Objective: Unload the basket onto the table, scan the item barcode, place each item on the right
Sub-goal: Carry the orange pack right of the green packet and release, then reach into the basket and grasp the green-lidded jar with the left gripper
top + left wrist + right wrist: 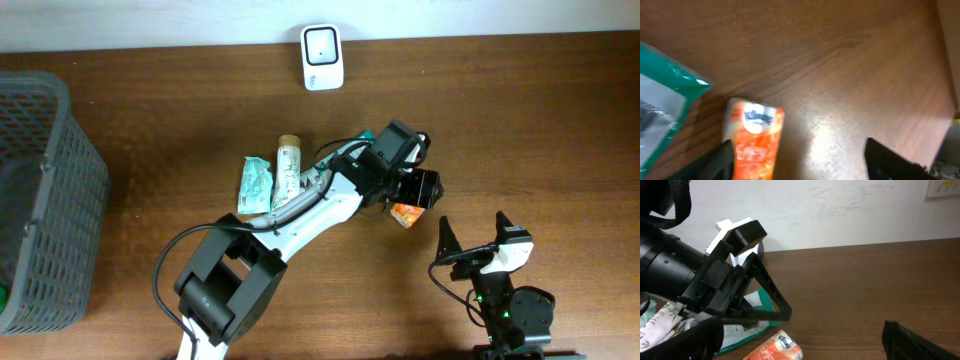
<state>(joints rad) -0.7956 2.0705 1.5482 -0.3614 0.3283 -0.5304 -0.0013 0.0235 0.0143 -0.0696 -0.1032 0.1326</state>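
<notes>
Beneath left gripper (797,150), orange packet (754,140): corner overhead, logo in wrist views.

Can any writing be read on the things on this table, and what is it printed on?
"Kleenex", probably: blue script on the orange packet; blurred, so not certain.
Print on the green packet: too small to read.
Print on the tube: too small to read.
On the white scanner: no readable text.
Marks on the wall plate: too small to read.
</notes>
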